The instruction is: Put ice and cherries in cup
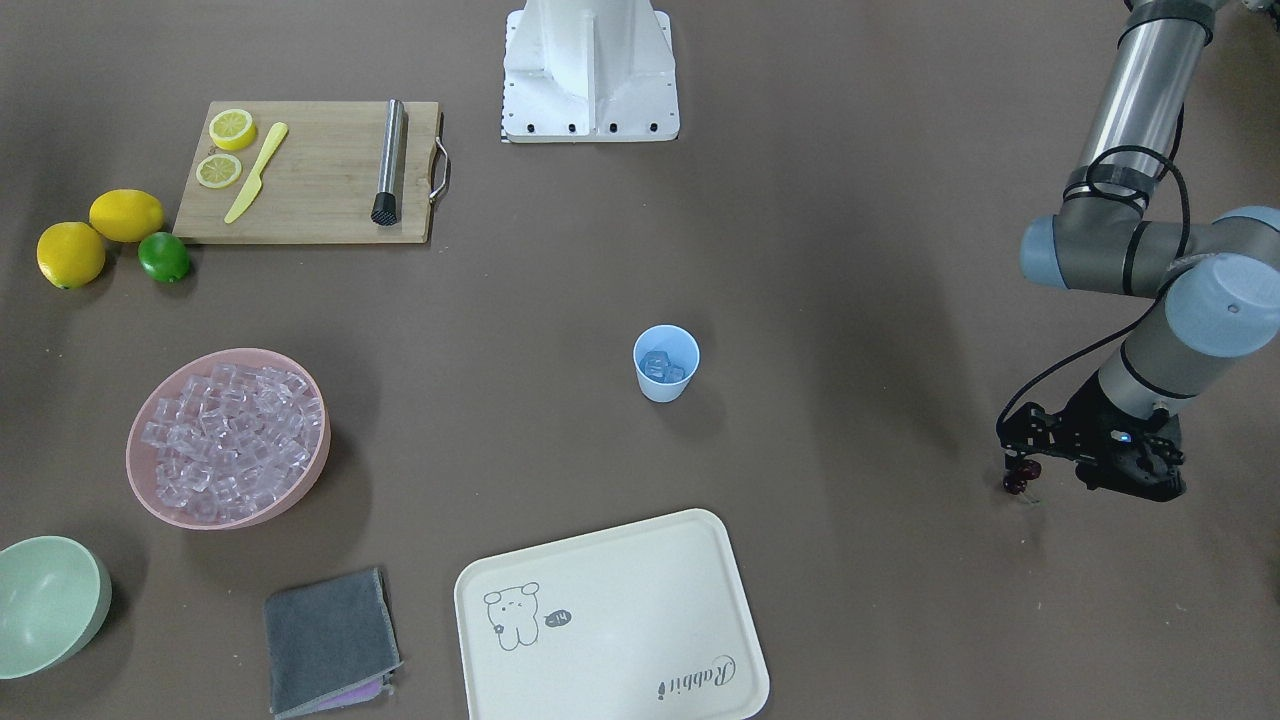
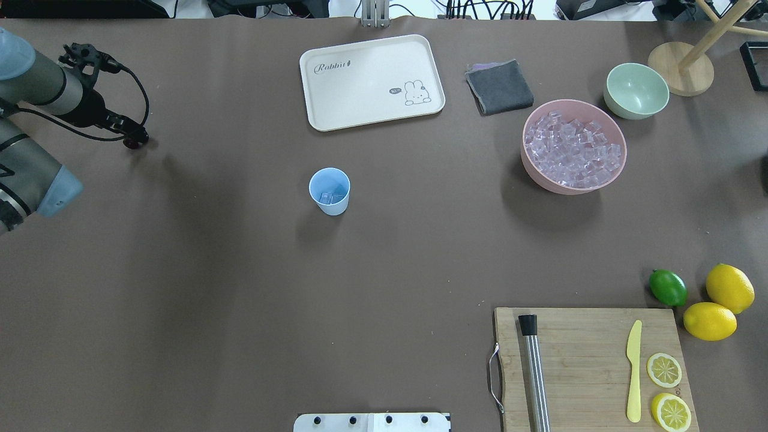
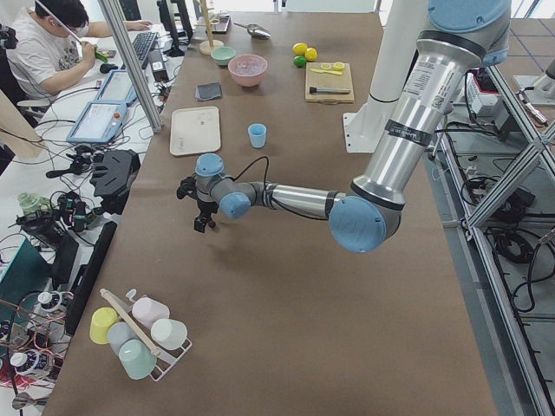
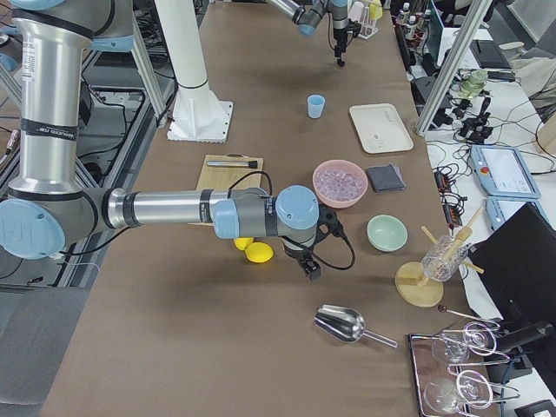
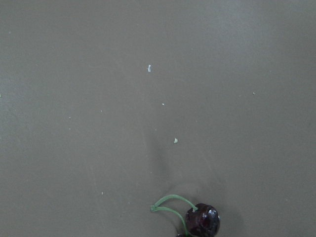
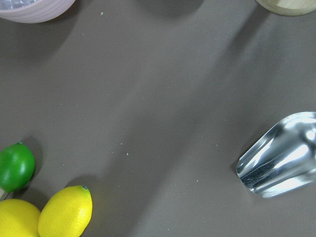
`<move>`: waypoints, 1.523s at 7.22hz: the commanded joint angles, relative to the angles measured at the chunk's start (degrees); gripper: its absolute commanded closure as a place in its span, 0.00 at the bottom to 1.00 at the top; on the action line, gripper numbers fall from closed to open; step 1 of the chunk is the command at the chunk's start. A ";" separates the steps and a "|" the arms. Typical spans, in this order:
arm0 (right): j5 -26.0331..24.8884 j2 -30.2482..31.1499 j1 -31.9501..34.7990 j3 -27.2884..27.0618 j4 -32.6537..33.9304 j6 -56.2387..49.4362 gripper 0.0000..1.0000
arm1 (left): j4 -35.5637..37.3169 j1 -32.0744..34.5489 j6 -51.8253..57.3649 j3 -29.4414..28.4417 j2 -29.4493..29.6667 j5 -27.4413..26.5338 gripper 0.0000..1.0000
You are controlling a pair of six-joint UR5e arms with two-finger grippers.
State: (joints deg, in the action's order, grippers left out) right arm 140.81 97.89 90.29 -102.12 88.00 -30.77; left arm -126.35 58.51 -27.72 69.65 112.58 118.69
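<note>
Left claw (image 1: 1020,472) open above cherries (image 5: 203,220); green stems (image 5: 170,200) clear only from wrist camera.

In the left wrist view the bottom edge cuts the cherries (image 5: 203,220): one shows nearly whole, the other only as a sliver; in the front view the left end effector (image 1: 1022,468) is dark and small, so whether its jaws grip them cannot be told; the right end effector (image 4: 309,267) shows only in the right side view, its jaws unreadable; the ice (image 1: 664,368) in the cup (image 1: 662,388) is too small to count; the right wrist view crops the pink bowl (image 6: 29,9), scoop (image 6: 279,158) and a lemon (image 6: 15,219); the front view's left edge cuts the green bowl (image 1: 50,600).
</note>
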 commanded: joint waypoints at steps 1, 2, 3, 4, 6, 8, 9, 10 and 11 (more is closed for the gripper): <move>-0.10 0.11 0.06 -0.01 -0.11 -0.08 0.02 | -0.74 -1.20 -1.80 -0.65 0.10 -0.48 0.18; -0.10 0.11 0.06 -0.10 -0.11 0.00 0.02 | -0.66 -1.21 -1.81 -0.65 0.36 -0.48 0.34; -0.19 0.11 0.06 -0.10 -0.02 -0.08 0.02 | -0.65 -1.21 -1.81 -0.65 0.45 -0.48 0.51; -0.28 0.37 0.06 -0.01 -0.11 -0.08 0.02 | -0.65 -1.12 -1.81 -0.57 0.54 -0.48 0.61; -0.36 0.46 0.06 0.08 -0.02 -0.08 0.02 | -0.65 -1.12 -1.90 -0.48 0.54 -0.48 0.85; -0.36 0.99 0.06 0.16 -0.02 0.09 0.02 | -0.65 -1.12 -7.39 1.96 0.62 -0.48 1.00; -0.28 0.99 0.06 0.16 -0.02 0.18 0.02 | 0.04 -0.94 -9.18 4.33 1.06 0.22 1.00; -0.36 0.99 0.06 0.16 -0.02 0.18 0.02 | 0.40 -0.85 -11.28 5.58 2.02 0.57 1.00; -0.36 0.99 0.06 0.25 -0.02 0.18 0.02 | 1.88 -0.85 -15.48 7.50 4.21 3.97 1.00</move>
State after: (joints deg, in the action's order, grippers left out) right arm 140.47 98.85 90.35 -101.93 87.98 -30.60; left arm -125.83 57.60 -38.77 74.83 114.71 119.82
